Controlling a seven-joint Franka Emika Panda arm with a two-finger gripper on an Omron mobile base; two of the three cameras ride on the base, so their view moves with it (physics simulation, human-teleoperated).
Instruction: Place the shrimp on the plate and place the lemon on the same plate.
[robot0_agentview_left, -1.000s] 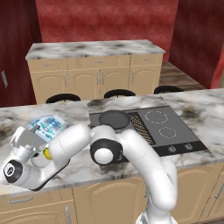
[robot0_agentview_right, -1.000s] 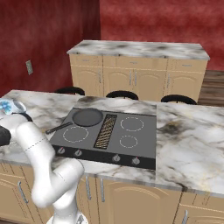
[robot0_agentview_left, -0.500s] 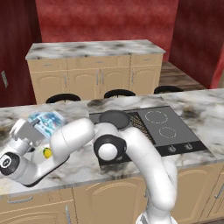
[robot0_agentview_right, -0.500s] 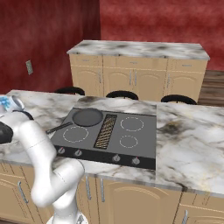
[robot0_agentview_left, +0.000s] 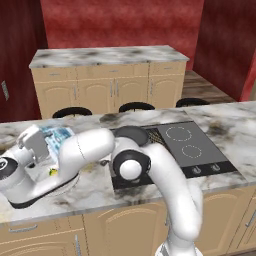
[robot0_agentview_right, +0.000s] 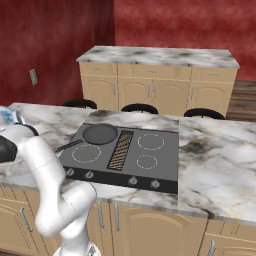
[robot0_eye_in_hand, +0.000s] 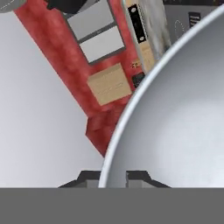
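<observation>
In the hand view the bowl looms very close, and its raised rim runs between my two fingertips. My gripper (robot0_eye_in_hand: 113, 177) is shut on that rim. From the left base view my arm reaches low and far left over the counter, with the plate (robot0_agentview_left: 40, 190) under the hand. A small yellow lemon (robot0_agentview_left: 52, 172) sits just beside my forearm, above the plate's edge; I cannot tell whether it rests on the plate. The shrimp is hidden.
The translucent bluish bowl (robot0_agentview_left: 57, 136) is held tilted in my gripper. A black frying pan (robot0_agentview_right: 100, 133) sits on the dark cooktop (robot0_agentview_right: 145, 150) to the right. Marble counter stretches right of the cooktop; a second counter with cabinets stands behind.
The hand has risen and turned, tilting the bowl. The jaws have stayed as close together as before.
</observation>
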